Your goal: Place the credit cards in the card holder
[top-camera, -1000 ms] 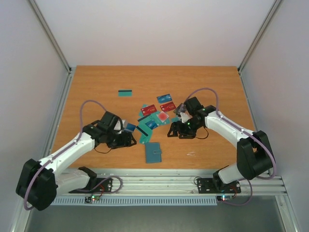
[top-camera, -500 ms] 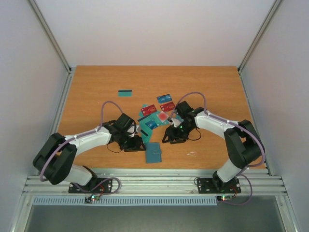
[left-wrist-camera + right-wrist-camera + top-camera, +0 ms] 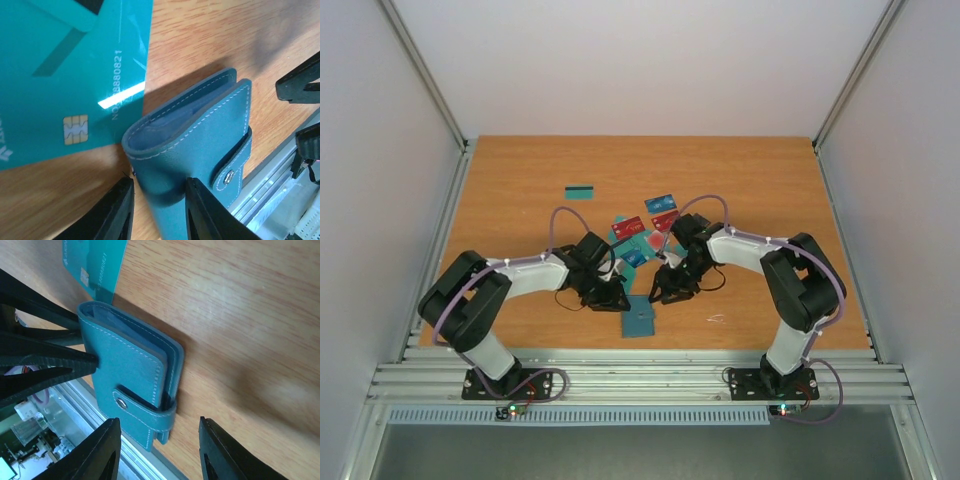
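The card holder point(image 3: 638, 317) lies folded and snapped shut near the table's front edge. It is teal-blue with white stitching in the left wrist view point(image 3: 195, 140) and the right wrist view point(image 3: 130, 375). My left gripper point(image 3: 612, 298) is open at its spine corner, one finger on the table beside the spine and the other over the cover point(image 3: 159, 215). My right gripper point(image 3: 660, 293) is partly open, and the strap end lies just ahead of its fingers point(image 3: 160, 455). The credit cards point(image 3: 642, 240) lie in a loose pile behind the holder. One teal chip card point(image 3: 60, 75) lies right beside it.
A lone teal card with a dark stripe point(image 3: 580, 192) lies farther back on the left. A small pale scrap point(image 3: 717, 319) lies right of the holder. The aluminium rail point(image 3: 640, 375) runs along the near edge, close to the holder point(image 3: 80, 405). Grey walls enclose the table.
Both arms have swung inward and down to the card holder. The left gripper came from the left to the spine, the right gripper from the card pile to the strap end.
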